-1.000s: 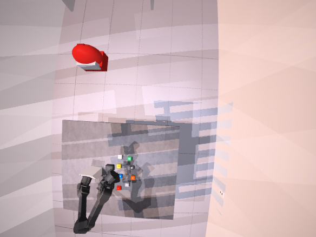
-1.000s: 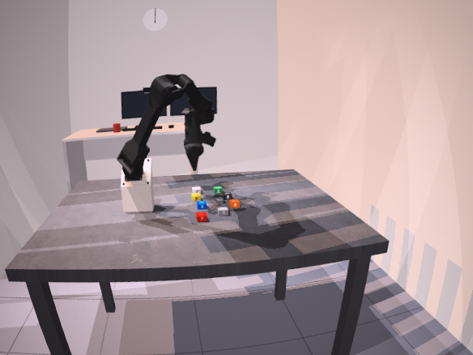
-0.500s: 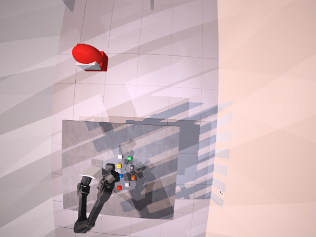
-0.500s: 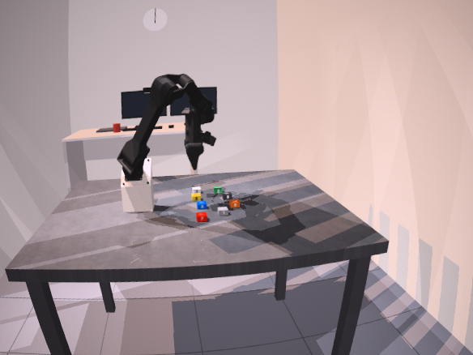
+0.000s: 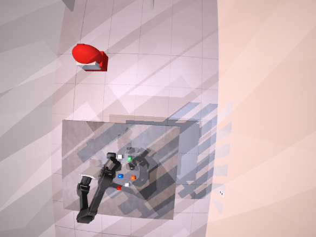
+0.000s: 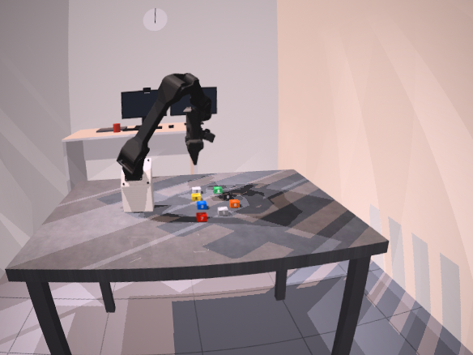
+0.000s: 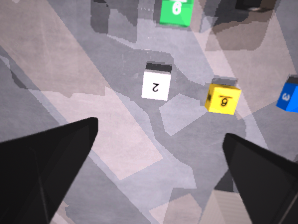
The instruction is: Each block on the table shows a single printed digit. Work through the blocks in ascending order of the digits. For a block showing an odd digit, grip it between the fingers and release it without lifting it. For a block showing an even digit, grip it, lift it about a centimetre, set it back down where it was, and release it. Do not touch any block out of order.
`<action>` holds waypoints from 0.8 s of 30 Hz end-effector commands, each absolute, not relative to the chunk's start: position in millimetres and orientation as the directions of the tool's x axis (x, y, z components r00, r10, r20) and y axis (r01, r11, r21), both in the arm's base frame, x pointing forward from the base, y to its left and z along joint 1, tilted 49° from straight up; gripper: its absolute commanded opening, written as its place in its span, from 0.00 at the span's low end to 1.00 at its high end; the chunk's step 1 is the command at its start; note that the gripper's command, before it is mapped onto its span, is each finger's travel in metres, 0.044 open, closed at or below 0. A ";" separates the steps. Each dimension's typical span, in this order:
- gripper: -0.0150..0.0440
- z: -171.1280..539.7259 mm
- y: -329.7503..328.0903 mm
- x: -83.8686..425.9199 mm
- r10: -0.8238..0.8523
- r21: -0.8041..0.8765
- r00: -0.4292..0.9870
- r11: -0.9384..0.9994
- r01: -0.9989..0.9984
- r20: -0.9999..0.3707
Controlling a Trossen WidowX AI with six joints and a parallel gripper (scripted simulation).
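Note:
My gripper (image 6: 195, 163) (image 7: 161, 131) is open and empty, pointing down high above the table. In the wrist view, the white block (image 7: 156, 85) (image 5: 119, 156) (image 6: 196, 190) with an upside-down 2 lies just beyond the gap between the fingertips. The yellow block (image 7: 222, 100) (image 6: 196, 197), its underlined digit unclear, lies right of it. The blue block (image 7: 290, 97) (image 5: 120, 176) (image 6: 202, 205) shows 3. The green block (image 7: 176, 14) (image 5: 129, 158) (image 6: 218, 190) is cut off at the top. The red block (image 5: 119, 188) (image 6: 202, 217) shows 7, the pale block (image 5: 127, 184) (image 6: 223, 211) 1.
An orange block (image 5: 133, 177) (image 6: 234, 203) and a black block (image 6: 227, 196) stand on the right side of the group, digits too small to read. The arm's white base (image 6: 138, 196) stands left of the blocks. The arm hides most of the yellow block in the top view.

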State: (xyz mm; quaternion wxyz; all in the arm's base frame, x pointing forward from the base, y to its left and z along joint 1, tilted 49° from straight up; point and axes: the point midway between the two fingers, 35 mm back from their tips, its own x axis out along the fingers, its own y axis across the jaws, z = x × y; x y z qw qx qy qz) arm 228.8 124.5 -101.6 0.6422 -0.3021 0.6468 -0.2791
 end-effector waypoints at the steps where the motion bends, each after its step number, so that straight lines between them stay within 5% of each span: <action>1: 0.93 -103.2 126.2 229.3 -0.747 -0.747 0.005 0.664 -0.026 -0.665; 12: 0.93 -103.2 126.5 231.1 -0.747 -0.747 0.005 0.664 -0.026 -0.665; 24: 0.93 -97.4 122.0 322.0 -0.749 -0.748 0.008 0.663 -0.023 -0.663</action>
